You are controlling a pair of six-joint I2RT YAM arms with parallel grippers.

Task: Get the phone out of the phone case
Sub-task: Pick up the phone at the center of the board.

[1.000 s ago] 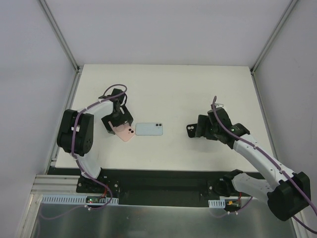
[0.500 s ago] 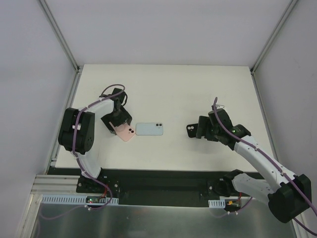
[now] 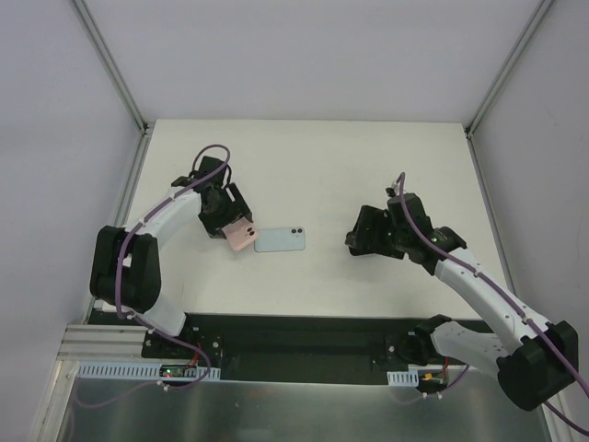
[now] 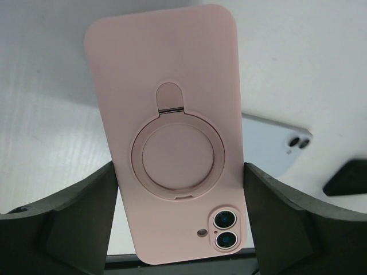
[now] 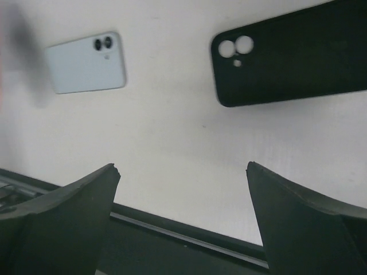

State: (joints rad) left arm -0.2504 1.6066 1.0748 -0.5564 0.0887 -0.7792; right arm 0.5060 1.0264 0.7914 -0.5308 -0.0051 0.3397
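Note:
My left gripper (image 3: pixel 233 226) is shut on a pink phone case (image 3: pixel 244 238) with a ring stand, gripping its long sides near the camera end (image 4: pixel 172 114). Two lenses show in its camera cut-out, so a phone sits inside. It is held just left of a pale blue phone (image 3: pixel 279 240) that lies face down on the table, also visible in the left wrist view (image 4: pixel 275 150). My right gripper (image 3: pixel 366 238) is open and empty, hovering near a black empty case (image 5: pixel 292 54). The pale blue phone shows in the right wrist view (image 5: pixel 86 62) too.
The white table (image 3: pixel 313 175) is walled by grey panels on three sides. A black rail (image 3: pixel 304 336) runs along the near edge, in front of the arm bases.
My left gripper has lifted the pink case off the table, from its place next to the pale blue phone. My right gripper shifted slightly left over the black case.

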